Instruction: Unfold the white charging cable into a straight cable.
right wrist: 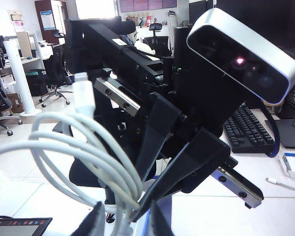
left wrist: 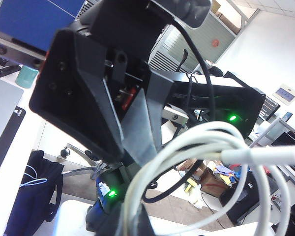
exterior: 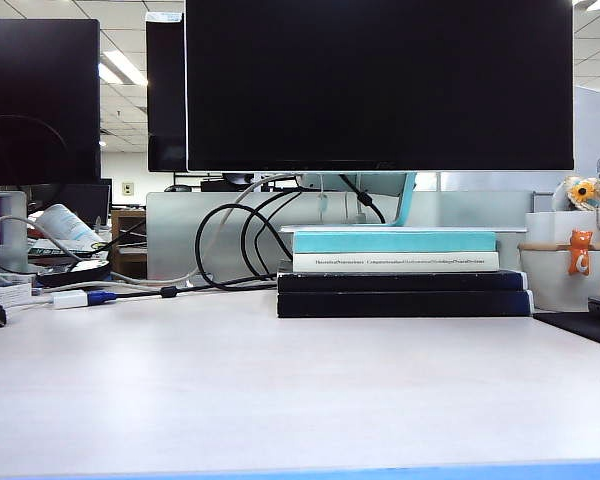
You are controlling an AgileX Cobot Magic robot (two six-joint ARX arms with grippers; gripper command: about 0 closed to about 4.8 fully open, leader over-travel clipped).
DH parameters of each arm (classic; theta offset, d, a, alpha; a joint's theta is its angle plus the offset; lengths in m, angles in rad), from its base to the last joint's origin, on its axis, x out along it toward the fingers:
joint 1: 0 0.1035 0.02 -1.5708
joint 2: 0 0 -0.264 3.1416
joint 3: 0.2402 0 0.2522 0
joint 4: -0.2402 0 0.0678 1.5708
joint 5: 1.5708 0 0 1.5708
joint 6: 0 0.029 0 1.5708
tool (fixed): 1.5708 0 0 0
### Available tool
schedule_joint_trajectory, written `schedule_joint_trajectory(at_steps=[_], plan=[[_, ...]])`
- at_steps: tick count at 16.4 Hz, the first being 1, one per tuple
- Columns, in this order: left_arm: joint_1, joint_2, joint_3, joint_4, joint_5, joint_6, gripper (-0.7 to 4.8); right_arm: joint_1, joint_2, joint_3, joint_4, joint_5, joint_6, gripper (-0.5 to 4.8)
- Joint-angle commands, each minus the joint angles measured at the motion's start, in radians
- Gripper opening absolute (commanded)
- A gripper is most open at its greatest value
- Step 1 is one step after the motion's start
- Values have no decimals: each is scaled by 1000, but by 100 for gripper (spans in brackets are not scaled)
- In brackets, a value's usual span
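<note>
The white charging cable hangs as a bundle of loops in the air between my two grippers. My left gripper is shut on several strands, and one white plug sticks out sideways. In the right wrist view the same coil shows with a white plug standing up. My right gripper straddles the strands with its jaws apart, not touching them. The left gripper pinches the bundle right in front of it. In the exterior view neither gripper nor the cable appears.
On the desk stand a large monitor and a stack of books. Looping black cables and a white adapter with blue plug lie to their left, a white pot to the right. A keyboard lies behind the arms.
</note>
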Motion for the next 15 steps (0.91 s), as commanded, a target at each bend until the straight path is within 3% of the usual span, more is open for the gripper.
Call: schedule_joint_trajectory(at_steps=[1,9,15], plan=[[-2,-3,2,10,4,-19,-6,1,-2,3,6,5,-6,121],[-31,-3,2,9,-16,-18,-6,1,10,3,6,19,-18,121],[-26,-3,3,-43,-21,-19,-6,1,10,3,6,-26,-18,122]])
